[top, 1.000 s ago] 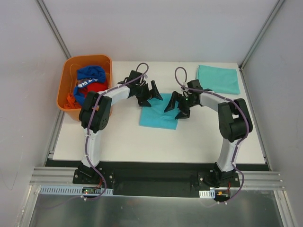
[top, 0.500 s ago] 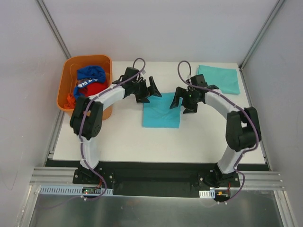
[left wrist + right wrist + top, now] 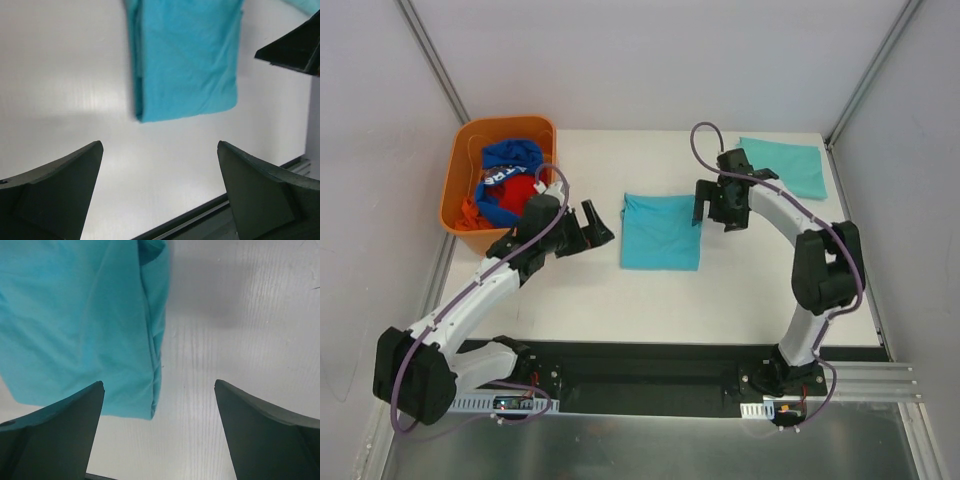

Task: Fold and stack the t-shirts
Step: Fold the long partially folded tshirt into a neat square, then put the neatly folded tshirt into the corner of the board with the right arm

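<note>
A folded teal t-shirt lies flat in the middle of the white table; it shows in the left wrist view and in the right wrist view. A second folded teal t-shirt lies at the far right corner. My left gripper is open and empty, left of the middle shirt, apart from it. My right gripper is open and empty, over the table at the middle shirt's right edge.
An orange bin at the far left holds a royal-blue garment with white lettering and red and orange garments. The table's near edge with a black rail runs in front of the arms.
Both grippers have drawn away from the middle shirt: the left arm swung back to the left and toward the near side, the right gripper rose to the shirt's right. The shirt now lies square.
</note>
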